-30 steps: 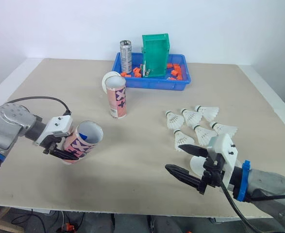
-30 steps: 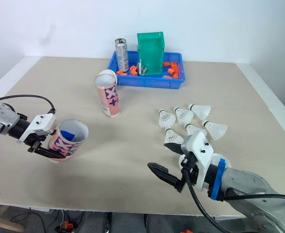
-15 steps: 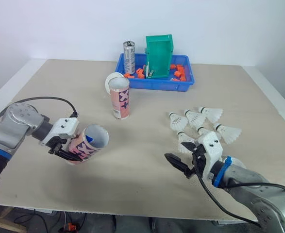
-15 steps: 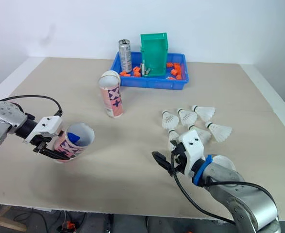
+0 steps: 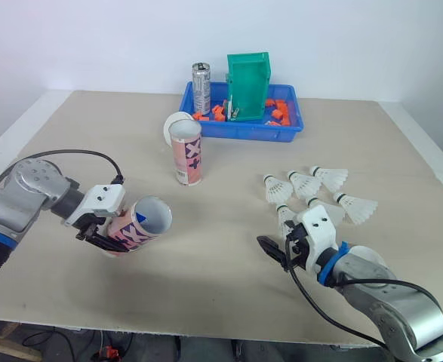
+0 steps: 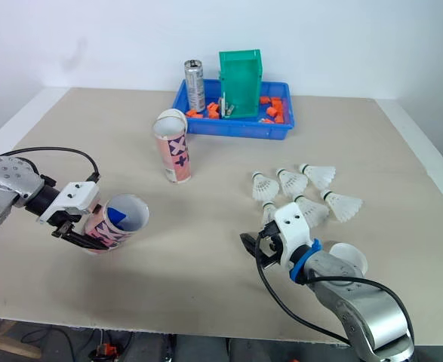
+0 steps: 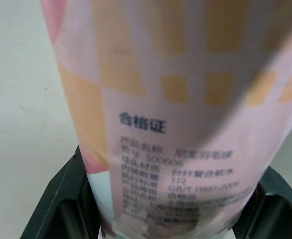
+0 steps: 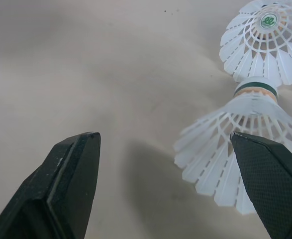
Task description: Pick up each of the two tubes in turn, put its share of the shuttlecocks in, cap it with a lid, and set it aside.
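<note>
Left claw (image 5: 103,240) clamped round a tilted tube (image 5: 136,224); right claw (image 8: 168,186) spread wide and empty, low over the tabletop (image 5: 206,264).
The blue plastic tray (image 5: 240,134) holds a green bin (image 5: 247,87), a metal can (image 5: 200,88) and orange bits (image 5: 213,113). Just in front of its left corner a second pink-patterned tube (image 5: 186,153) stands upright with a round white lid (image 5: 173,125) behind it. The held tube is well in front of that corner and further left. White feathered shuttlecocks (image 5: 312,188) lie clustered in front of the tray's right end, the nearest just beside one right-claw finger. The tabletop is matte, pale beige board; a white wall rises behind the tray.
</note>
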